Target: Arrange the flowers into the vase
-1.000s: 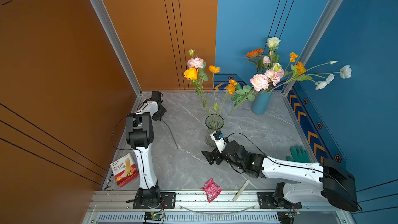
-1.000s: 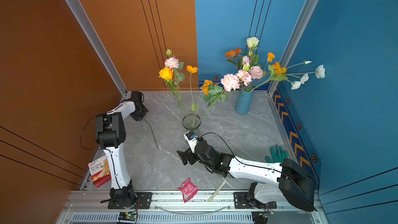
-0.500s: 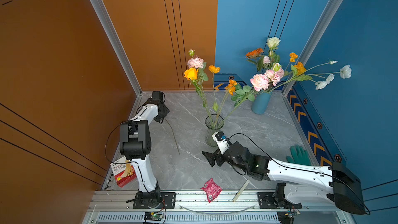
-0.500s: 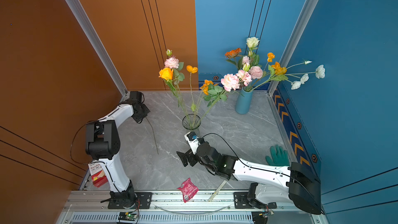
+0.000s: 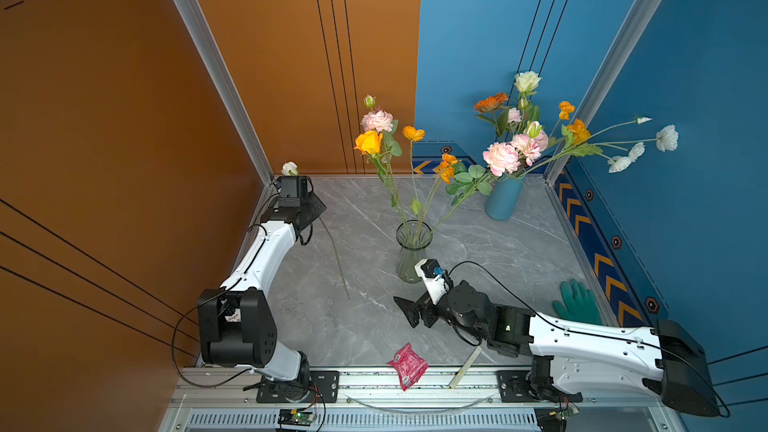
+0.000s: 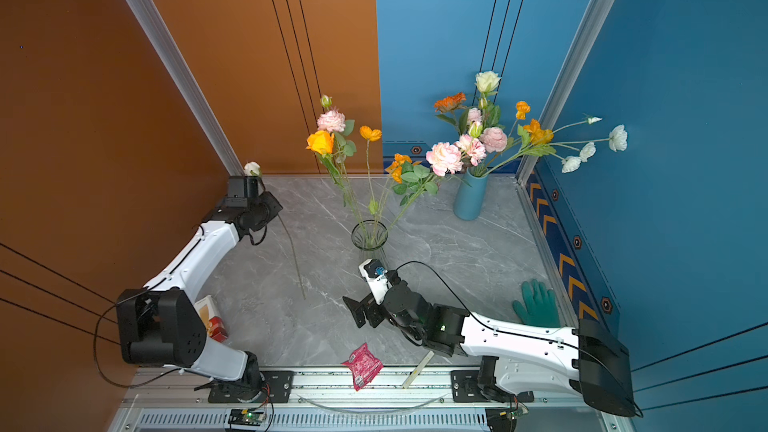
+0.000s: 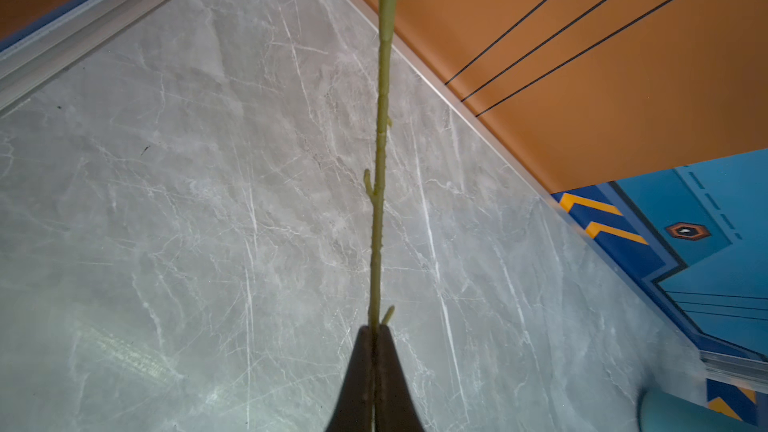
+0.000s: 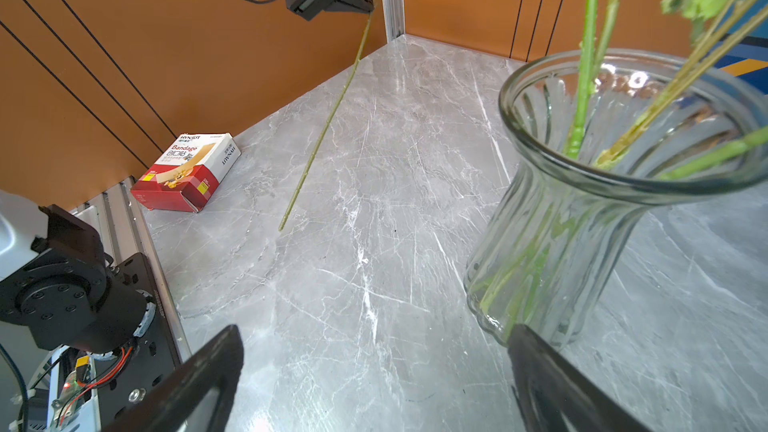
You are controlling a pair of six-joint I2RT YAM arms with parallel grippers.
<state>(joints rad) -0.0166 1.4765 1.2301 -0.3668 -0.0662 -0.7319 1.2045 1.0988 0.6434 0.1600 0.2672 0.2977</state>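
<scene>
In a top view, the left fingers were at the far left, clamped on a white flower. Its long stem slanted down toward the near side, well left of the glass vase. The left wrist view showed those fingers pinched together on the stem. In the right wrist view, the right fingers were wide apart and empty, just beside the vase, so much nearer to it.

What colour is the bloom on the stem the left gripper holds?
The bloom is white, clearest in a top view.
</scene>
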